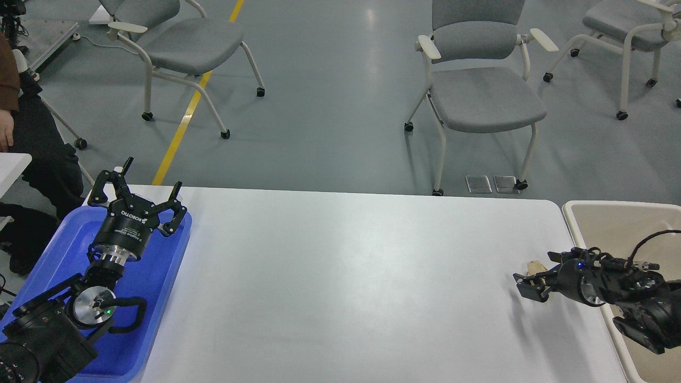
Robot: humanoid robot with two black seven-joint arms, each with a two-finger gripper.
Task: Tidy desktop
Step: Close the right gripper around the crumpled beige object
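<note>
The white desktop (346, 276) fills the lower middle of the head view. A crumpled beige paper ball (535, 265) lies near its right edge, mostly hidden behind my right gripper (531, 285). That gripper is low over the ball at table height. It is dark and seen almost end-on, but its fingers stand wide open and do not hold the paper. My left gripper (151, 175) is open and empty, pointing level, away from me, above the far end of the blue tray (157, 282).
A beige bin (612, 223) stands just past the desktop's right edge, under my right arm. Grey wheeled chairs (479, 96) stand on the floor behind the table. A seated person (21, 138) is at the far left.
</note>
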